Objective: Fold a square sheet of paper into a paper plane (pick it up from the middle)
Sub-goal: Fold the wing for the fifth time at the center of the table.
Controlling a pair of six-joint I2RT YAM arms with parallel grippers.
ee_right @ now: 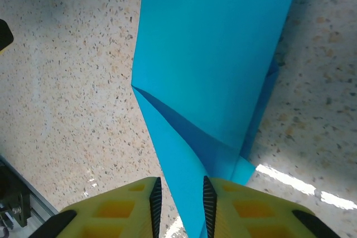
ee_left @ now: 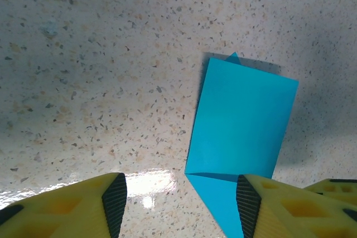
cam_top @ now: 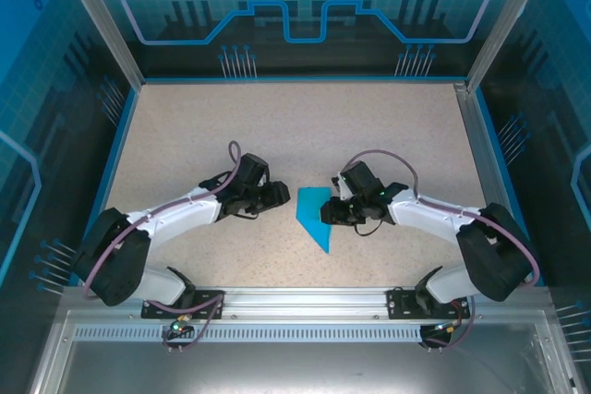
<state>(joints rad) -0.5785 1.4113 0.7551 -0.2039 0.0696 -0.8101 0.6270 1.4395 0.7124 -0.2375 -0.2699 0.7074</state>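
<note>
The folded cyan paper [cam_top: 314, 214] lies at the table's centre, tip toward 5 o'clock, with the left gripper [cam_top: 277, 196] released at its 9 o'clock and the right gripper [cam_top: 331, 211] at 3 o'clock, jaws narrowed around a raised flap, pinch unclear.

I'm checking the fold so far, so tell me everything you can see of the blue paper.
The blue paper is thin, matte, plain cyan, folded: a broad four-sided panel narrowing past a diagonal crease to a point toward the arms' bases. It lies on the speckled table between both hands. Its narrow end runs between the slightly parted fingers of the right hand; the left hand sits open beside it.
</note>
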